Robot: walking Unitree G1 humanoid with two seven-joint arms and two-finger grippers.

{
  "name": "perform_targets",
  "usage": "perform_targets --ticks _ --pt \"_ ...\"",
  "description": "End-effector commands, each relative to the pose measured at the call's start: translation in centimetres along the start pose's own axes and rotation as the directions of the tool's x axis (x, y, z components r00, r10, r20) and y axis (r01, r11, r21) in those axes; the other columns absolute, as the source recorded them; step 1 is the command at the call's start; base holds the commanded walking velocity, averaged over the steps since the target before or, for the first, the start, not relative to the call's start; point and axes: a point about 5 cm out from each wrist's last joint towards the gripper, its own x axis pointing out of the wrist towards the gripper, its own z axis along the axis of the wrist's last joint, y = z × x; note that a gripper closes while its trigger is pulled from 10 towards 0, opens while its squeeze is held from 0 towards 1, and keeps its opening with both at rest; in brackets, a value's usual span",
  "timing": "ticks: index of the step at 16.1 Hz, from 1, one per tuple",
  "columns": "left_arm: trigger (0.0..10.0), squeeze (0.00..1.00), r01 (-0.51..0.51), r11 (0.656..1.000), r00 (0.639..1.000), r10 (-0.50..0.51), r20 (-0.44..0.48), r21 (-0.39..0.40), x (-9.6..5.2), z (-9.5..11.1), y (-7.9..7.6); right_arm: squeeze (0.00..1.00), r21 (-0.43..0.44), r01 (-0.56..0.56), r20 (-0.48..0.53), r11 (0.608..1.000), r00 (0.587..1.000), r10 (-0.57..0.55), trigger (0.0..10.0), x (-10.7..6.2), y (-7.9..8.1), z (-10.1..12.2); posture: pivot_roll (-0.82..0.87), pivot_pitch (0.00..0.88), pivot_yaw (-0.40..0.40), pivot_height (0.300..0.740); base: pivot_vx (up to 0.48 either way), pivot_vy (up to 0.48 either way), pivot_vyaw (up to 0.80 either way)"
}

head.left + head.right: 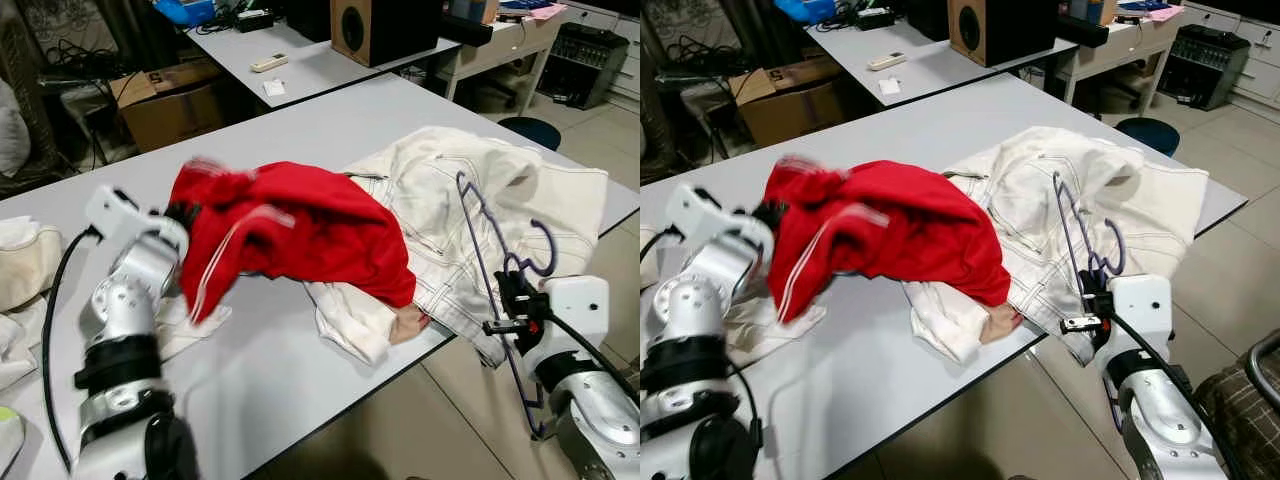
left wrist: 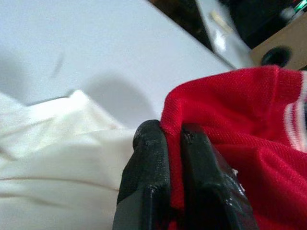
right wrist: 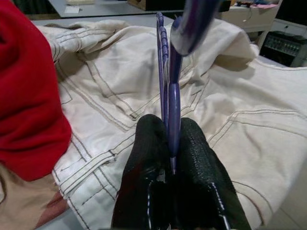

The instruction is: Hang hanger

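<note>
A red shirt with white stripes lies bunched on the grey table, partly over a cream-white garment. My left gripper is shut on the shirt's red fabric at the shirt's left end, lifting it a little. A purple hanger stands over the white garment near the table's right edge. My right gripper is shut on the hanger's thin bar; its wrist hangs just off the table's front-right edge.
More pale cloth lies at the table's left end. A second table with a speaker and a remote stands behind. A cardboard box sits on the floor between them, and a dark stool at the right.
</note>
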Motion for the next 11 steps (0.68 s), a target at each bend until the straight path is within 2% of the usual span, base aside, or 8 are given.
perform_targets --ticks 1,3,4,6,7,8,9,11 --pt "10.0 1.0 0.01 0.997 1.0 -0.012 0.022 0.082 -0.4 1.1 -0.4 0.0 0.002 -0.012 0.017 1.0 1.0 0.012 10.0 0.1 0.2 0.2 -0.14 0.0 0.097 0.74 0.0 0.0 0.0" --pt "10.0 1.0 0.005 0.961 0.997 -0.027 0.075 0.277 -0.5 2.6 -0.7 0.0 0.005 -0.017 0.018 1.0 1.0 0.017 10.0 0.2 0.5 0.1 -0.14 0.0 0.095 0.74 0.0 0.0 0.0" --pt "10.0 1.0 0.013 0.955 0.996 -0.039 0.082 0.295 -0.5 2.9 -0.8 0.0 0.006 -0.018 0.018 1.0 1.0 0.018 10.0 0.2 0.5 0.1 -0.13 0.0 0.094 0.74 0.0 0.0 0.0" --pt "10.0 1.0 0.099 0.884 0.982 -0.161 0.1 0.457 -0.7 4.5 -1.6 0.0 0.006 -0.022 0.021 1.0 1.0 0.022 10.0 0.2 0.5 0.1 -0.13 0.0 0.091 0.74 0.0 0.0 0.0" --pt "10.0 1.0 0.145 0.788 0.971 -0.229 0.067 0.598 -1.0 4.9 -1.9 0.0 0.006 -0.022 0.021 1.0 1.0 0.022 10.0 0.2 0.4 0.1 -0.13 0.0 0.089 0.74 0.0 0.0 0.0" --pt "10.0 1.0 0.259 0.603 0.939 -0.339 -0.052 0.754 -1.7 4.7 -2.3 0.0 0.005 -0.023 0.021 1.0 1.0 0.023 10.0 0.2 0.4 0.1 -0.13 0.0 0.089 0.74 0.0 0.0 0.0" --pt "10.0 1.0 0.323 0.543 0.918 -0.378 -0.118 0.775 -2.1 4.4 -2.5 0.0 0.005 -0.024 0.021 1.0 1.0 0.024 10.0 0.2 0.4 0.1 -0.12 0.0 0.087 0.74 0.0 0.0 0.0" --pt "10.0 0.98 0.563 0.3 0.781 -0.498 -0.377 0.77 -4.6 2.6 -3.2 0.0 0.004 -0.027 0.021 1.0 0.999 0.027 10.0 0.2 0.4 0.1 -0.12 0.0 0.087 0.74 0.0 0.0 0.0"
